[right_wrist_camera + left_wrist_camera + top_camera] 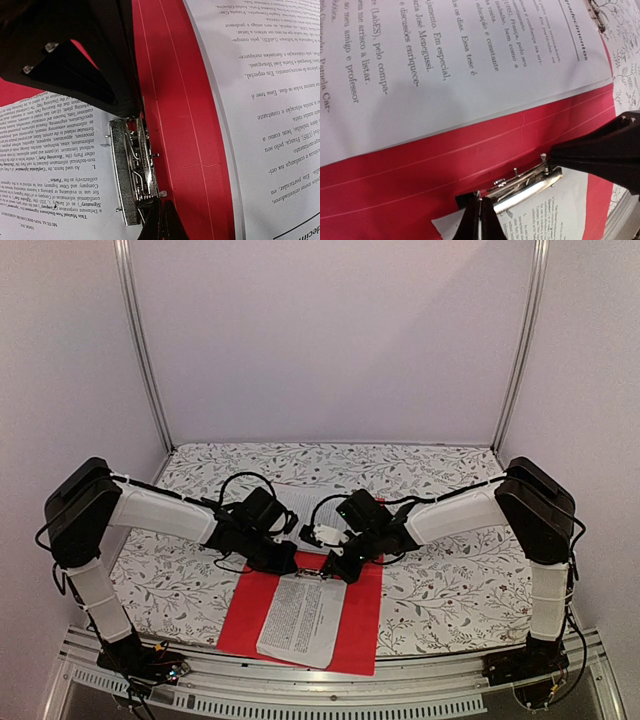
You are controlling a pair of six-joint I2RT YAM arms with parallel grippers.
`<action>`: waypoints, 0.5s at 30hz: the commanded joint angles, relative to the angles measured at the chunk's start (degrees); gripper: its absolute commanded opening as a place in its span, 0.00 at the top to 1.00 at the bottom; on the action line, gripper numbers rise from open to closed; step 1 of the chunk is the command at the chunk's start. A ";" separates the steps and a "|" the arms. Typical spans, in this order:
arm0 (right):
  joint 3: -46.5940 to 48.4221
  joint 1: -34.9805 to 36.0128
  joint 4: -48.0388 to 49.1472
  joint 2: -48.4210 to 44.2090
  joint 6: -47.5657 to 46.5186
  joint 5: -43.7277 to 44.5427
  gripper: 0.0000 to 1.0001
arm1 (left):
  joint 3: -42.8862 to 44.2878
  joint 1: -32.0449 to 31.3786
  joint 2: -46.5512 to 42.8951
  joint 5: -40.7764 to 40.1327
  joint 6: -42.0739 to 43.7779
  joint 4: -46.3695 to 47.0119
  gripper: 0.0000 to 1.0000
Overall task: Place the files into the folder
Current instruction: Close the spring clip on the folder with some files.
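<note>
Near the desk (pixel 450 600) edge lies the open red folder (pixel 243 625), with one printed sheet (pixel 305 618) askew on it. At its metal clip (pixel 527 186) the left jaws and right jaws meet, each pair pinched together. Beyond lies a second sheet (pixel 305 502).

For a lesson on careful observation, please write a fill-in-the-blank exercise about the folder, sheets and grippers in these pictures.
1. The open folder is ___ in colour.
2. One sheet lies on top of the ___.
3. The left gripper and right gripper meet at the folder's metal ___.
Missing words: red; folder; clip.
</note>
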 commanded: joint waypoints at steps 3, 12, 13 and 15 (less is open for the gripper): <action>-3.85 -0.46 -12.44 6.01 -0.88 4.72 1.00 | -1.31 0.99 7.39 -1.84 2.51 -13.04 1.00; -3.92 -0.36 -12.44 6.28 -0.62 4.93 1.00 | -4.32 1.02 9.80 -1.00 1.90 -11.00 1.00; -3.89 -0.31 -12.47 6.34 -0.78 4.91 1.00 | -4.23 1.02 9.79 -1.74 1.90 -10.94 1.00; -3.86 -0.15 -12.68 6.37 -1.26 4.78 1.00 | -3.65 1.02 9.49 -2.98 2.20 -11.07 1.00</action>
